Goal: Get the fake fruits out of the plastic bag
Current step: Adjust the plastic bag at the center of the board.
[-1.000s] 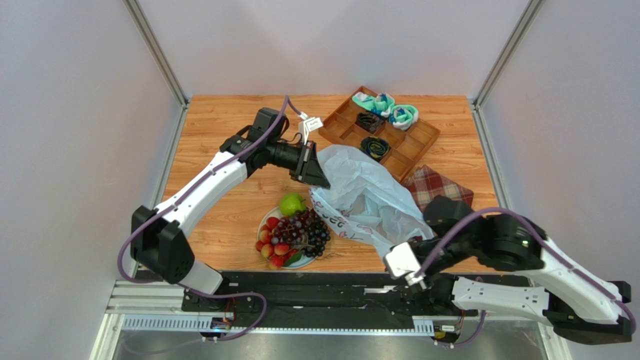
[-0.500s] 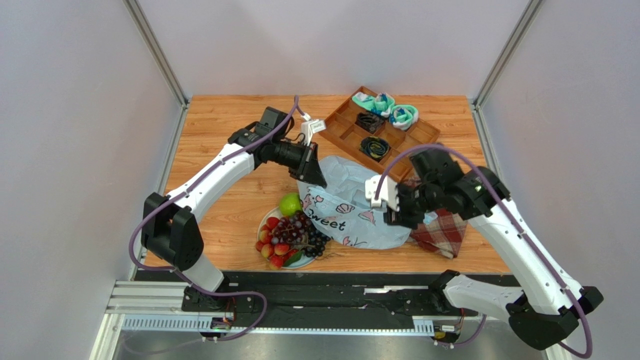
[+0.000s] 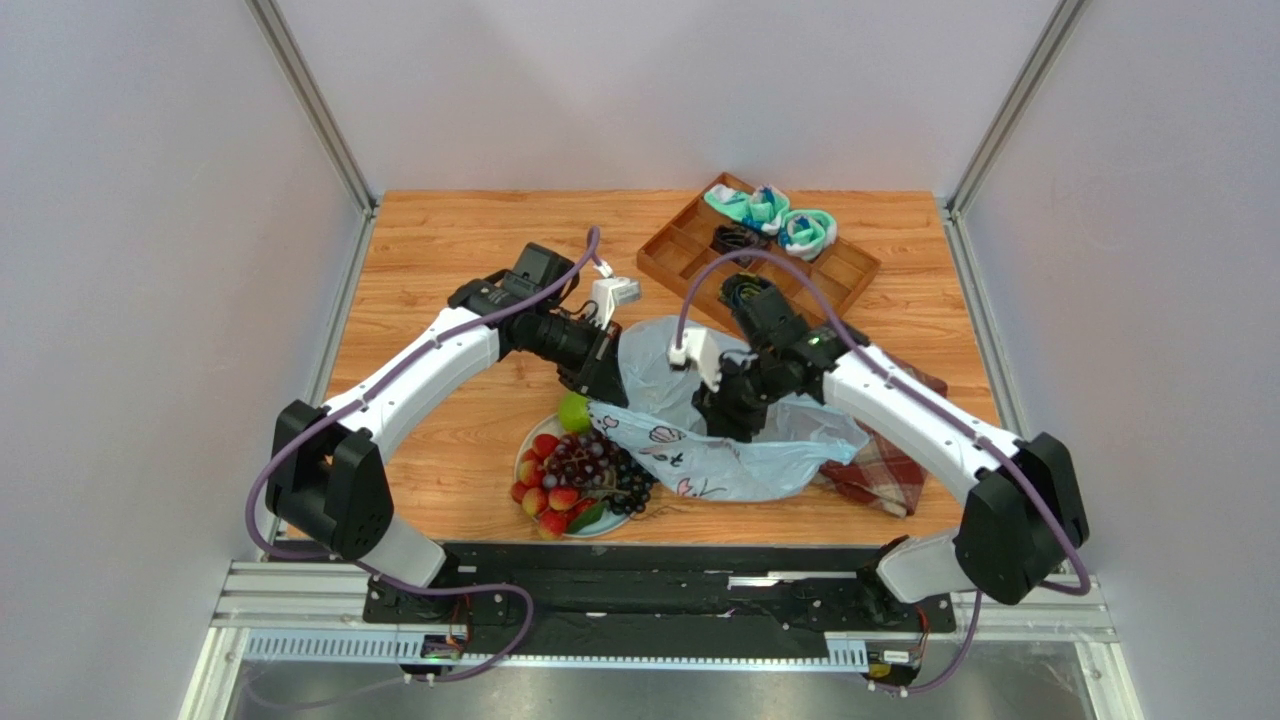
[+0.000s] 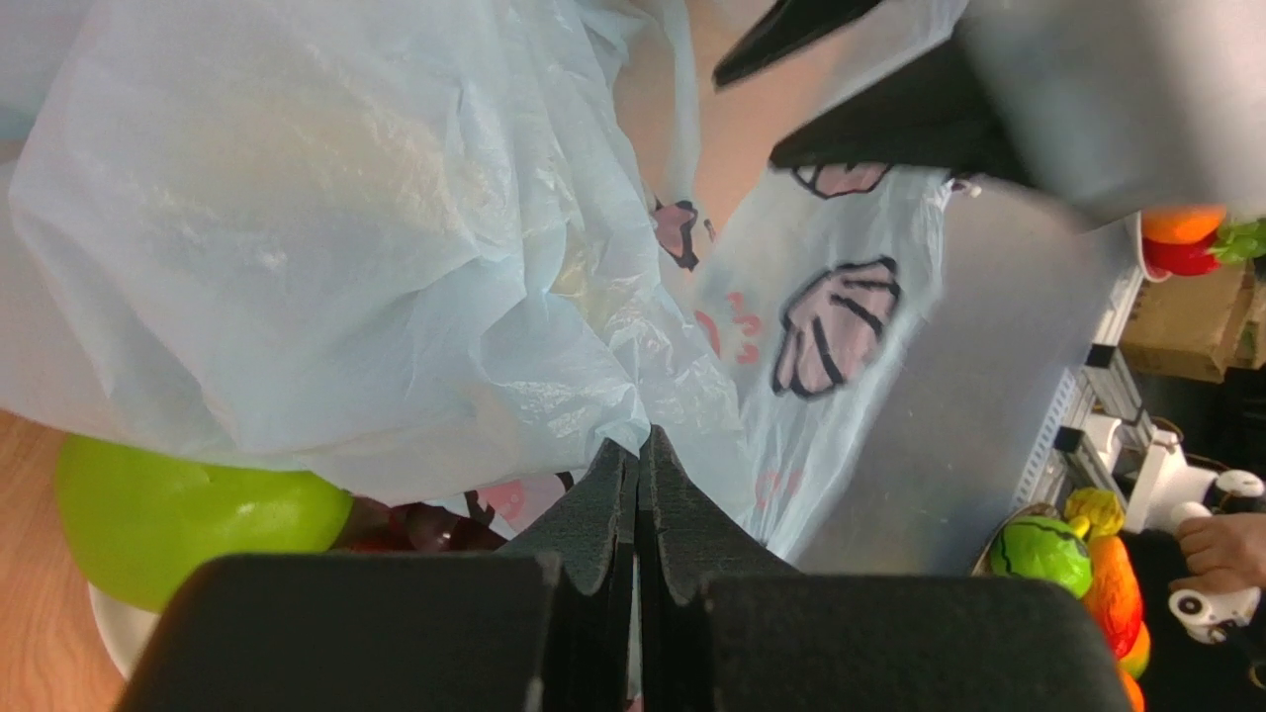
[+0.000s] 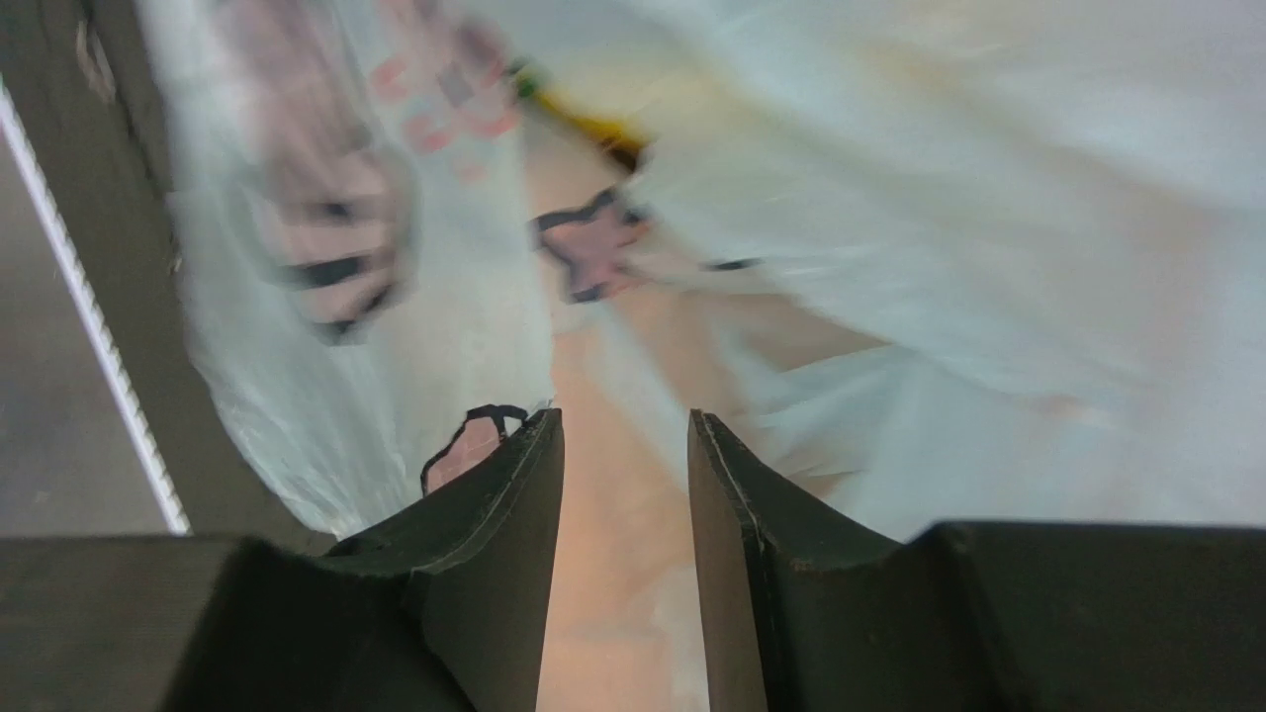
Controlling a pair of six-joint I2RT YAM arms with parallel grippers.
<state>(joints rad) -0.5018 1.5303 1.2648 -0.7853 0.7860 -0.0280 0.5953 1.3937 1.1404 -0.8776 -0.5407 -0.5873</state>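
Top external: left hand [image 3: 606, 375] clamps the plastic bag [image 3: 751, 465]; right hand [image 3: 730, 411] hovers above it, jaws apart.

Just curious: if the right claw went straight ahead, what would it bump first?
Probably the thin, crinkly pale-blue plastic bag; the right gripper points into its film, though blur hides depth.

The top view looks down from above and behind the arm bases, taking in the whole counter [image 3: 451, 255]. The left wrist view peers past the left fingers [image 4: 602, 519], the right wrist view past the right fingers [image 5: 505, 505], both close against the plastic bag [image 3: 729, 465], which all three share.
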